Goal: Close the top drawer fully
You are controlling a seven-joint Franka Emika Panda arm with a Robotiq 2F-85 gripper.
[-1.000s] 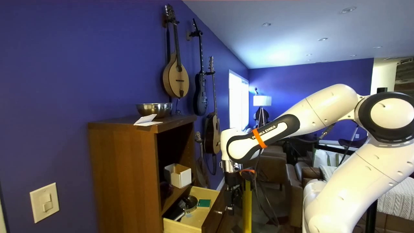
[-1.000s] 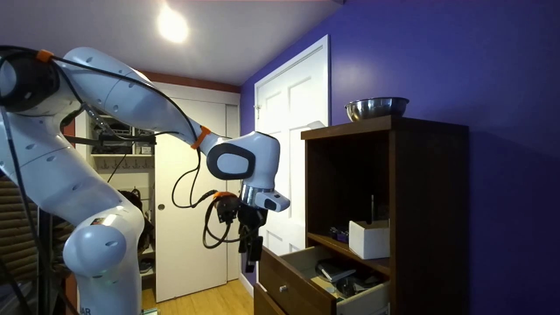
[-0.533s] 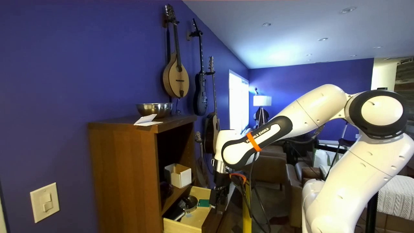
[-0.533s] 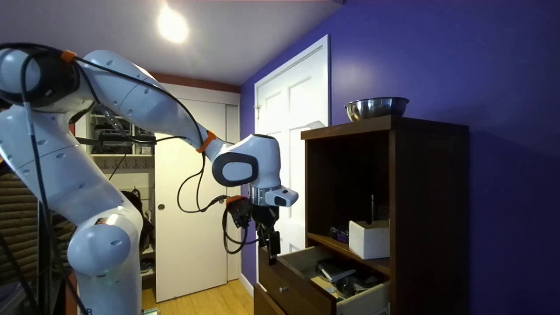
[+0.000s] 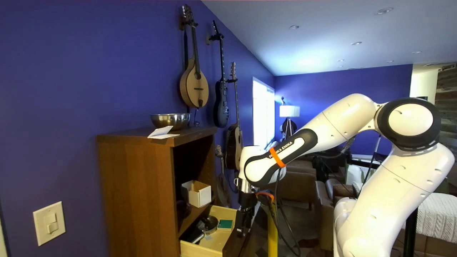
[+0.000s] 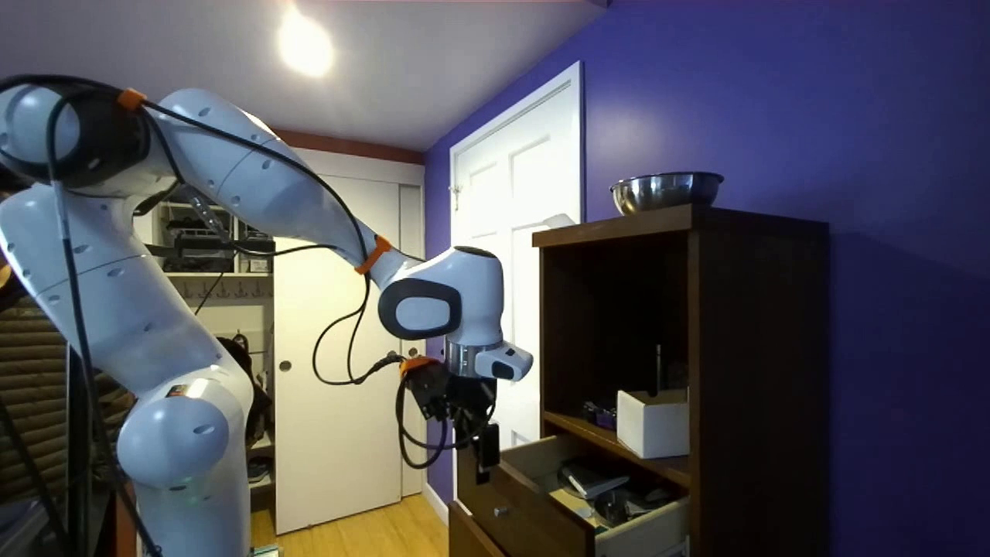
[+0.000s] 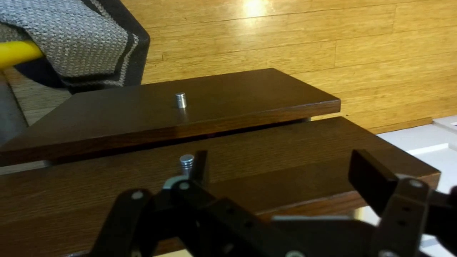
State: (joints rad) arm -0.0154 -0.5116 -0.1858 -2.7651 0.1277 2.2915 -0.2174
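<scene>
The top drawer is pulled out of its brown cabinet (image 5: 137, 192). Its pale wooden box (image 5: 214, 244) holds a green item and dark things. Its dark brown front (image 6: 541, 514) with a silver knob shows in an exterior view; the front also fills the middle of the wrist view (image 7: 278, 150). My gripper (image 5: 241, 232) points down at the drawer front's outer side, near its upper edge, also in an exterior view (image 6: 481, 473). In the wrist view its fingers (image 7: 278, 166) are wide apart with nothing between them; the left one is beside the knob (image 7: 186, 160). I cannot tell whether they touch the front.
A lower drawer (image 7: 214, 96) with its own knob also stands out below. A white box (image 6: 653, 425) sits on the shelf above the drawer. A metal bowl (image 6: 667, 192) and white paper (image 5: 164, 132) lie on top. A yellow post (image 5: 272, 228) stands near the gripper.
My gripper has moved toward the cabinet, up to the drawer front, and then sunk slightly. The drawer has not visibly moved.
</scene>
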